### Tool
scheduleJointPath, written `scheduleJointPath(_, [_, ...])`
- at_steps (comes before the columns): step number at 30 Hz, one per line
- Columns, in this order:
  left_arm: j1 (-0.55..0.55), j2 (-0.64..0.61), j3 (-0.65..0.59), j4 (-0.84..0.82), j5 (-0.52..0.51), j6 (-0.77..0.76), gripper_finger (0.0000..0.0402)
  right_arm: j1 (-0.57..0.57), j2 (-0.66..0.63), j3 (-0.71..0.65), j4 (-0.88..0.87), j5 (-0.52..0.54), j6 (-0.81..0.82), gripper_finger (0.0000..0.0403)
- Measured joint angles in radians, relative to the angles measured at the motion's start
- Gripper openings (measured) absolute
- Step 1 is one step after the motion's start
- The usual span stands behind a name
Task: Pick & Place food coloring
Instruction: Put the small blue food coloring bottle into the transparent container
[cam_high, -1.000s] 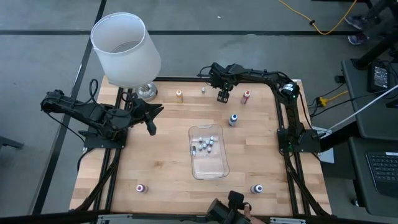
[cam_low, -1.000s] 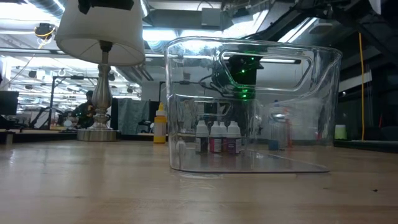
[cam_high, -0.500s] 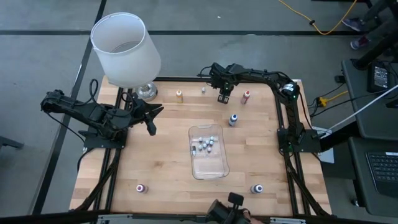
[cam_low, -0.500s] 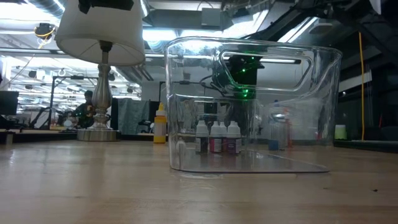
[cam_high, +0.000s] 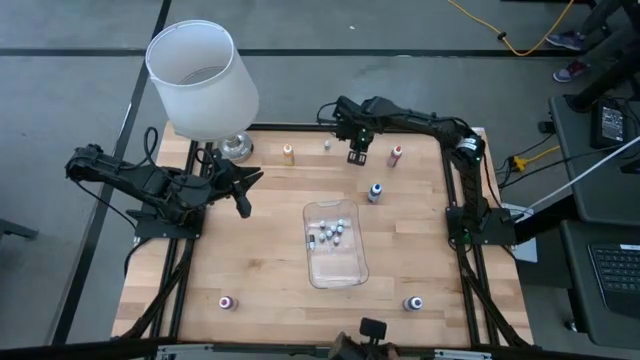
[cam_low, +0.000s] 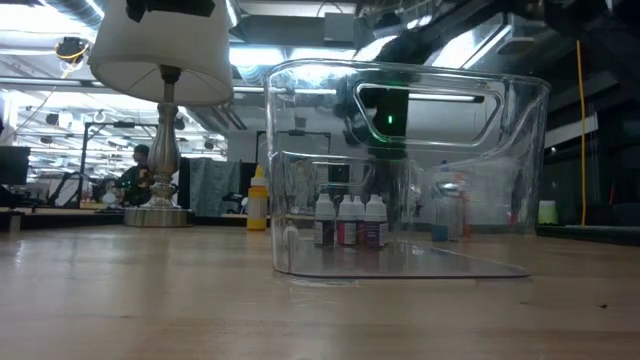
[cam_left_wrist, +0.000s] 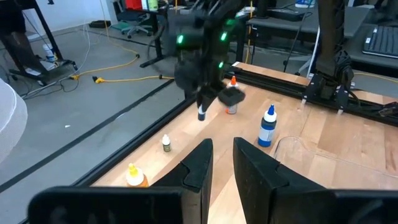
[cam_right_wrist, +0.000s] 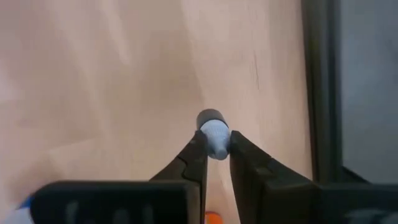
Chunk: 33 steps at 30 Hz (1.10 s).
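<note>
While the left gripper (cam_high: 243, 207) waits over the table's (cam_high: 250, 260) left side, its jaws stand nearly closed with a thin gap and nothing in them. A lamp (cam_high: 203, 80) stands at the far left corner. Loose bottles along the far edge: orange bottle (cam_high: 288, 153), small pale bottle (cam_high: 327, 146), red bottle (cam_high: 396, 156); a blue bottle (cam_high: 375, 191) sits nearer the middle. Near edge: pink bottle (cam_high: 227, 302) to the left, another blue one (cam_high: 413, 303) to the right. At centre the clear tray (cam_high: 337, 262) holds a cluster of bottles (cam_high: 332, 232) in its far half. Right gripper (cam_right_wrist: 213, 154) hangs above the far edge, lifted off the wood, jaws pinched on a pale-capped bottle (cam_right_wrist: 214, 134).
</note>
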Motion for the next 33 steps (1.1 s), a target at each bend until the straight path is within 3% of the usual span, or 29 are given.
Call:
scheduleJointPath(12, [0.0, 0.0, 0.0, -0.001, 0.0, 0.0, 0.0059, 0.075, -0.329, 0.008, -0.119, -0.221, -0.058, 0.0053])
scheduleJointPath(23, [0.0, 0.0, 0.0, -0.008, 0.017, 0.0, 0.0059, 0.194, -0.573, 0.008, -0.295, -0.22, -0.059, 0.0053])
scheduleJointPath(28, [0.0, 0.0, 0.0, -0.008, 0.034, 0.025, 0.0059, 0.271, -0.623, 0.008, -0.344, -0.212, -0.028, 0.0053])
scheduleJointPath(33, [0.0, 0.0, 0.0, -0.008, 0.056, 0.035, 0.0059, 0.425, -0.616, 0.007, -0.337, -0.147, 0.037, 0.0053])
